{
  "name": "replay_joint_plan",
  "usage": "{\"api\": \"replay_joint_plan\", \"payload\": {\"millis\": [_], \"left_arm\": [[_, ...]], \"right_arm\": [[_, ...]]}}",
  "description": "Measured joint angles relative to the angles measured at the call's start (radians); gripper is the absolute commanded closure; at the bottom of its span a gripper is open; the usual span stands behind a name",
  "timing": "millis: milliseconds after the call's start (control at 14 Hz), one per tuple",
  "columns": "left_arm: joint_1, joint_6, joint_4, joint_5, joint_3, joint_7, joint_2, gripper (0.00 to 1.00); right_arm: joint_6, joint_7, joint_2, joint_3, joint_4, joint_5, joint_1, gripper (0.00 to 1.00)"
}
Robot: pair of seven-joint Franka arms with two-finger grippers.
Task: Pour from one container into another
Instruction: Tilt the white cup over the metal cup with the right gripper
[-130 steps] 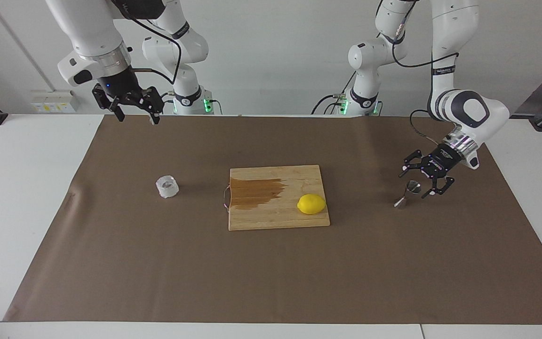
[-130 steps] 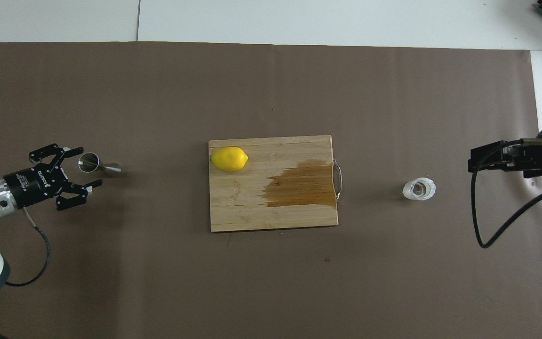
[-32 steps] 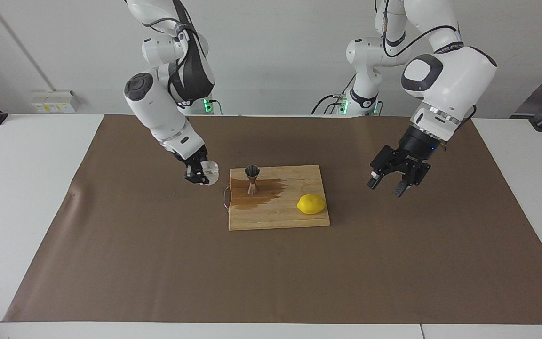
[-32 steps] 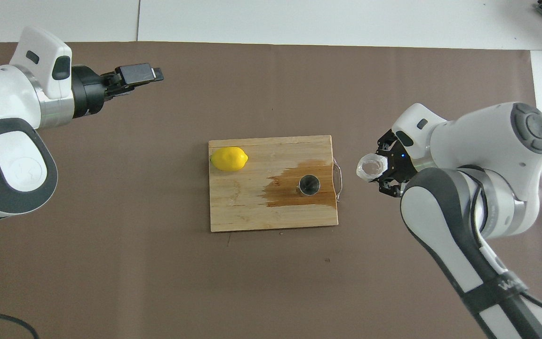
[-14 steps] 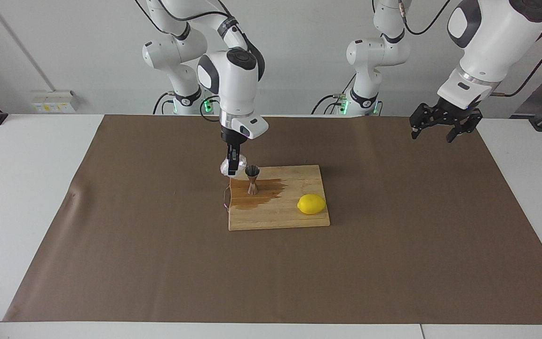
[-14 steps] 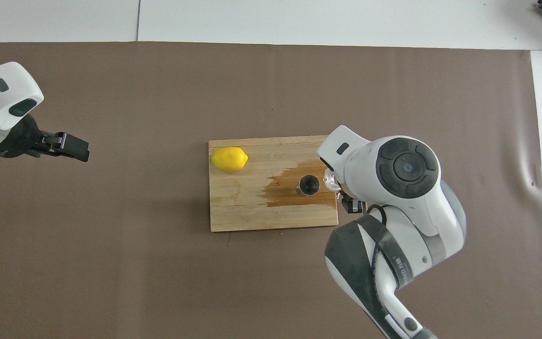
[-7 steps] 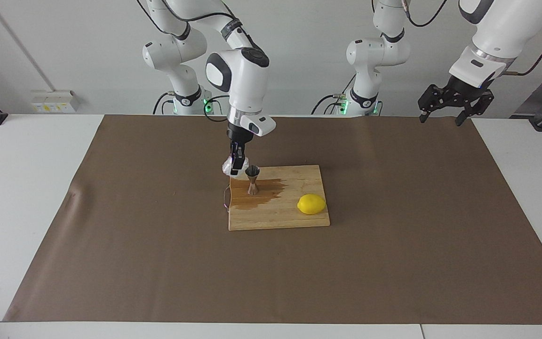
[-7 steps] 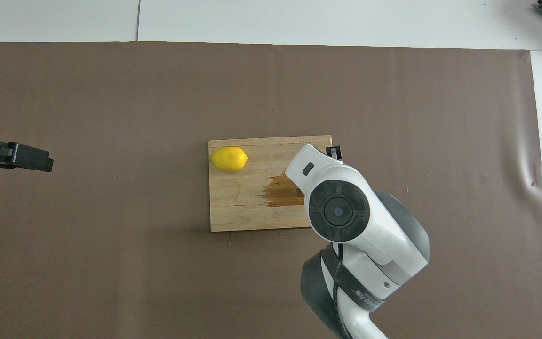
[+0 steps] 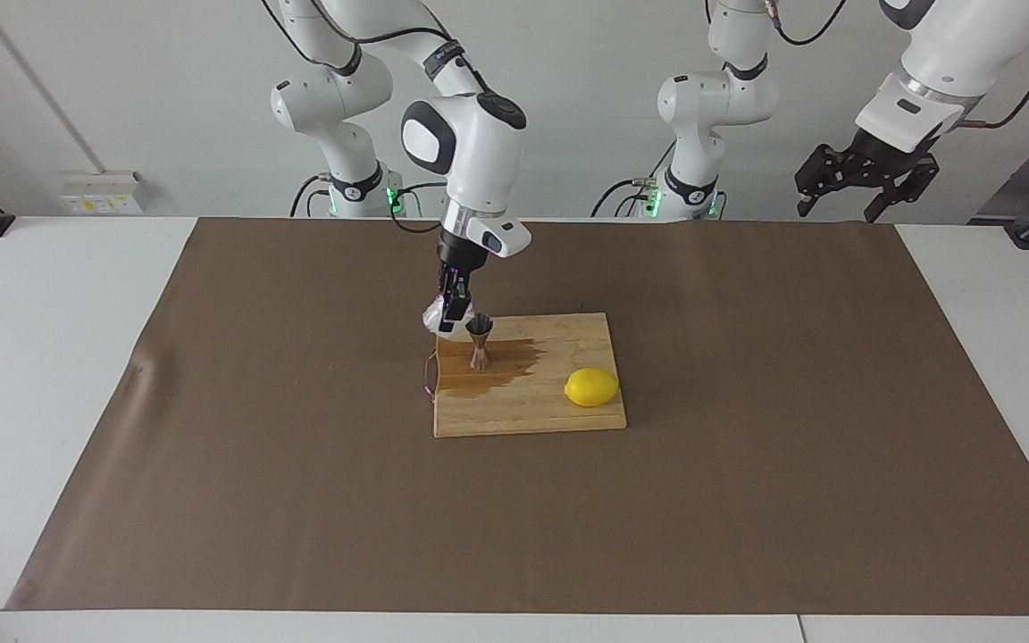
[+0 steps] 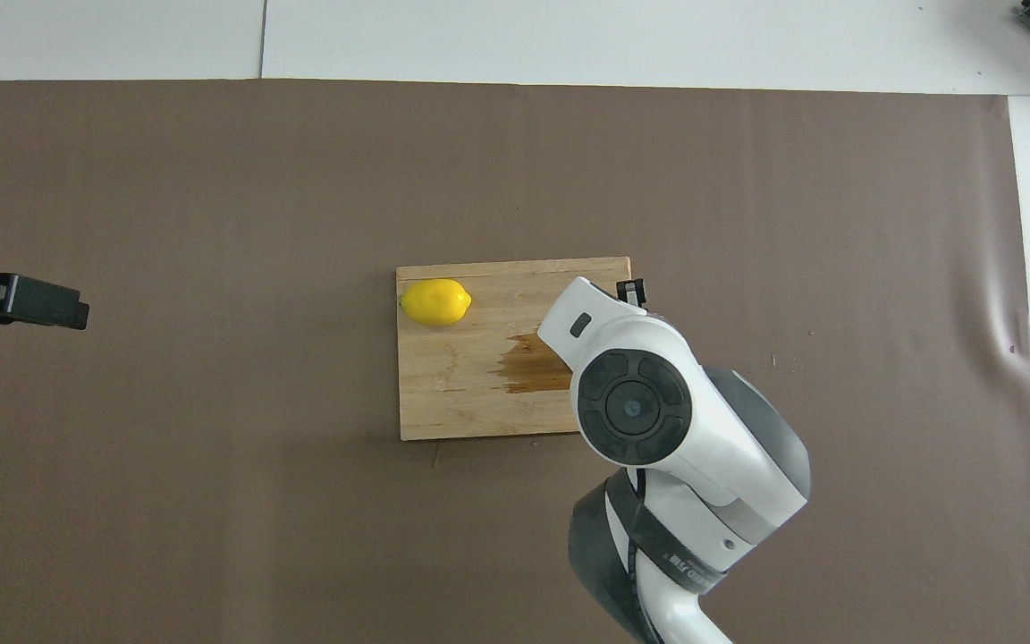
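The steel jigger [image 9: 480, 341] stands upright on the wet stain of the wooden cutting board [image 9: 523, 413], at the board's end toward the right arm. My right gripper [image 9: 453, 312] hangs just beside the jigger's rim, shut on the clear glass cup [image 9: 436, 320], which is tilted toward the jigger. In the overhead view my right arm's wrist [image 10: 633, 404] hides the cup and the jigger. My left gripper [image 9: 839, 198] waits open and empty, raised high over the left arm's end of the table; its fingertips [image 10: 57, 309] show at the overhead view's edge.
A yellow lemon [image 9: 591, 387] lies on the board's end toward the left arm, and the lemon [image 10: 435, 301] also shows from above. A brown wet stain [image 10: 533, 368] spreads over the board [image 10: 461, 402]. Brown paper [image 9: 747, 500] covers the table.
My right wrist has come down and leaned slightly toward the jigger, keeping the cup beside its rim. The left gripper has lifted much higher, back toward the robots.
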Motion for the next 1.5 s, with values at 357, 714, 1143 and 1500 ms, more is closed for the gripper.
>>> {"api": "replay_joint_plan", "payload": {"millis": [357,714,1143,1500], "left_arm": [[0.000,-0.001,-0.001,0.000,0.000,0.000,-0.001,0.00],[0.000,-0.001,-0.002,0.000,0.000,0.000,-0.001,0.00],[0.000,-0.002,-0.002,0.000,0.000,0.000,-0.001,0.00],[0.000,-0.002,-0.002,0.000,0.000,0.000,-0.001,0.00]], "right_arm": [[-0.012,0.034,-0.001,0.000,0.000,-0.060,0.027,1.00],[-0.056,0.144,-0.015,0.003,0.000,-0.141,0.077,1.00],[-0.069,0.177,-0.018,0.003,0.000,-0.188,0.080,1.00],[-0.069,0.229,-0.021,0.003,0.000,-0.232,0.080,1.00]]}}
